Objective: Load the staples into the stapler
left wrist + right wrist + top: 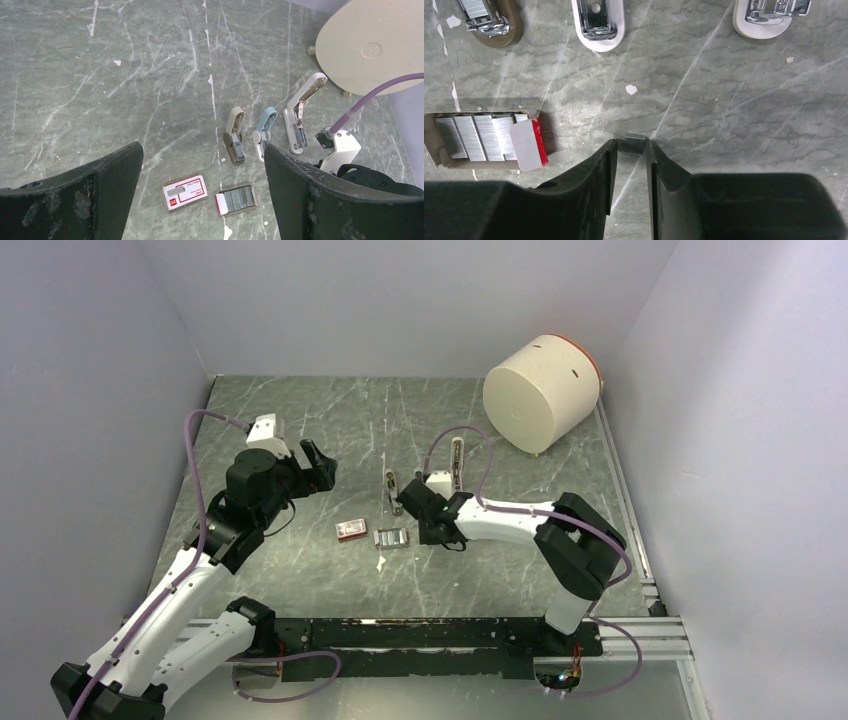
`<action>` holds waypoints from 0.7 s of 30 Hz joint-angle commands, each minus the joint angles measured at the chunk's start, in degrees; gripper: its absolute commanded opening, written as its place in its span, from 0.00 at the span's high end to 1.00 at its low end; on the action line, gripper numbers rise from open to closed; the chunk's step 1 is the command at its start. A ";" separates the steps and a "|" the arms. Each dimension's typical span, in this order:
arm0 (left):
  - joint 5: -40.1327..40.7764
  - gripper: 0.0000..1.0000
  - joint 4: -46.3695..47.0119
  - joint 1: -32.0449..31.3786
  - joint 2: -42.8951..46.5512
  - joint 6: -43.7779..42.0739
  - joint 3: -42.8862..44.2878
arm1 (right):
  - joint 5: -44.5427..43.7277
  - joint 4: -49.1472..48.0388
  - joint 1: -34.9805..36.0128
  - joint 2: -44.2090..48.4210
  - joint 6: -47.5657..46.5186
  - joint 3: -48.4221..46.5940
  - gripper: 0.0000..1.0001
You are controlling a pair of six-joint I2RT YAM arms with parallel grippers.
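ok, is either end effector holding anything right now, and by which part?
Right end effector holds nothing yet, its fingertips part open around a short staple strip. Left end effector is open, holding nothing.

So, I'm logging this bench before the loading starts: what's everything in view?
Staplers: three, tan stapler, blue stapler, white stapler, in a row mid-table.
Staples: one block, silver-grey with red end, near the row.
Staple strip: one, grey, at the tips of the right gripper.
Box: one, red and white, beside the block.
Tub: one, cream, far right corner.
Table: one, grey-green marble.
Left gripper: one, black, open above the table.
Right gripper: one, black, low over the table.
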State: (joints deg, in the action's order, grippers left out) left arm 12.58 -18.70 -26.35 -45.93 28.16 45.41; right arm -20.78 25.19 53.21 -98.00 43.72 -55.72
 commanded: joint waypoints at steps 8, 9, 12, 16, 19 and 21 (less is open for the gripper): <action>-0.37 0.05 0.68 0.24 0.16 0.05 -0.15 | -4.43 2.62 -1.29 -0.24 0.71 -3.44 0.62; -0.32 0.05 0.68 0.24 0.14 0.05 -0.14 | -4.66 2.57 -1.68 -0.48 0.61 -3.65 0.64; -0.35 0.05 0.65 0.21 0.15 0.05 -0.14 | -4.93 2.05 -2.81 -1.30 -0.18 -4.19 0.66; -0.29 0.05 0.68 0.24 0.17 0.14 -0.14 | -4.90 2.08 -3.33 -3.17 -1.36 -5.06 0.72; -0.39 0.05 0.68 0.25 0.20 0.14 -0.14 | -4.07 1.98 -3.31 -3.61 -2.00 -4.98 0.74; -0.38 0.05 0.60 0.21 0.15 0.13 -0.14 | -3.54 2.32 -3.29 -3.61 -2.37 -4.72 0.75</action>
State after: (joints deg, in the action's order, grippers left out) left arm 12.58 -18.70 -26.35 -45.93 28.16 45.41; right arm -23.75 27.07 50.04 -100.97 42.33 -59.53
